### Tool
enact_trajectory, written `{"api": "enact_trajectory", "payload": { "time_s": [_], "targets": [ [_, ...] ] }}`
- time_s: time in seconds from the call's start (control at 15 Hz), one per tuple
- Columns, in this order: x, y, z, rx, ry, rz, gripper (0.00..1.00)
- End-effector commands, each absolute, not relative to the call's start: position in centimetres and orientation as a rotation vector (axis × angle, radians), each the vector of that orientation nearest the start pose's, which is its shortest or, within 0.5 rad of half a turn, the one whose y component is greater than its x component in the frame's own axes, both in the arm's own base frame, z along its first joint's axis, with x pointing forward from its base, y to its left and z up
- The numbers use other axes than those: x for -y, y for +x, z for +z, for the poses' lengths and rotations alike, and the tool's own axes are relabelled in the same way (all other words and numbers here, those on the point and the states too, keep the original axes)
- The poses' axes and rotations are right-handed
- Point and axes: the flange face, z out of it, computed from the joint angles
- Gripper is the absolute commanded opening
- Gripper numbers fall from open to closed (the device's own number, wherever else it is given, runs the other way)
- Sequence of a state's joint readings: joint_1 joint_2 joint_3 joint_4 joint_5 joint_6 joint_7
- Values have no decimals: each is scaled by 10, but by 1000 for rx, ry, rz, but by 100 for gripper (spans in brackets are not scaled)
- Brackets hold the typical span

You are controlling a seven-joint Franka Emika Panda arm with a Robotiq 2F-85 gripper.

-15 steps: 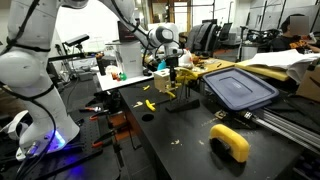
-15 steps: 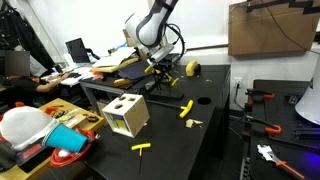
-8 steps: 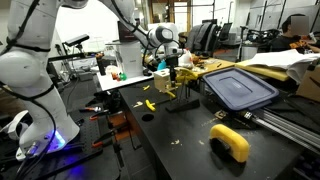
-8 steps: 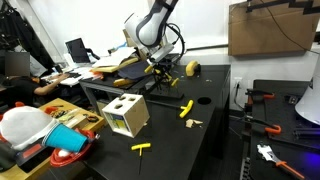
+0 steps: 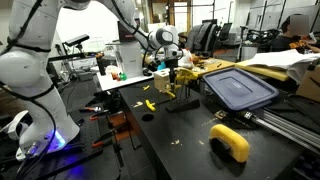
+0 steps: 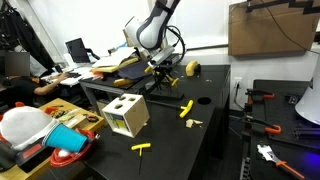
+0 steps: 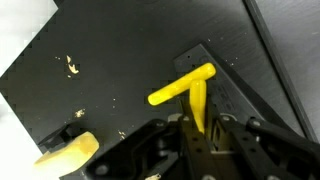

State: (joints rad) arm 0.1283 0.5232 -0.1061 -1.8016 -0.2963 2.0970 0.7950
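In the wrist view my gripper (image 7: 197,126) is shut on the stem of a yellow T-shaped piece (image 7: 184,87), whose crossbar sticks out ahead of the jaws. The piece hangs above a dark flat plate (image 7: 232,92) on the black table. In both exterior views the gripper (image 5: 172,76) (image 6: 163,71) points down a little above the table near its middle. The held piece is only a small yellow spot there.
A wooden box with cut-out holes (image 6: 127,114) stands near a table corner. Loose yellow pieces (image 6: 186,108) (image 6: 142,147) (image 5: 148,103) lie on the black table (image 6: 215,125). A yellow arch block (image 5: 230,141) (image 7: 66,155) and a grey-blue bin lid (image 5: 238,88) lie nearby.
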Motion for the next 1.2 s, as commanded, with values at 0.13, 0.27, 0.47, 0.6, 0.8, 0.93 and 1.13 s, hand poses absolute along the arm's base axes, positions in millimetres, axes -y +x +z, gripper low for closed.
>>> {"api": "enact_trajectory", "payload": {
  "time_s": [0.13, 0.27, 0.47, 0.6, 0.8, 0.93, 1.13],
  "targets": [
    [-5, 627, 234, -1033, -3371, 182, 4],
    [-6, 627, 235, -1032, -3367, 177, 4],
    [-7, 628, 235, -1040, -3346, 174, 4],
    [-9, 627, 237, -1044, -3339, 164, 43],
    [-14, 624, 241, -1035, -3332, 140, 66],
    [-18, 623, 244, -1038, -3328, 118, 79],
    [-21, 624, 251, -1085, -3298, 87, 100]
  ]
}}
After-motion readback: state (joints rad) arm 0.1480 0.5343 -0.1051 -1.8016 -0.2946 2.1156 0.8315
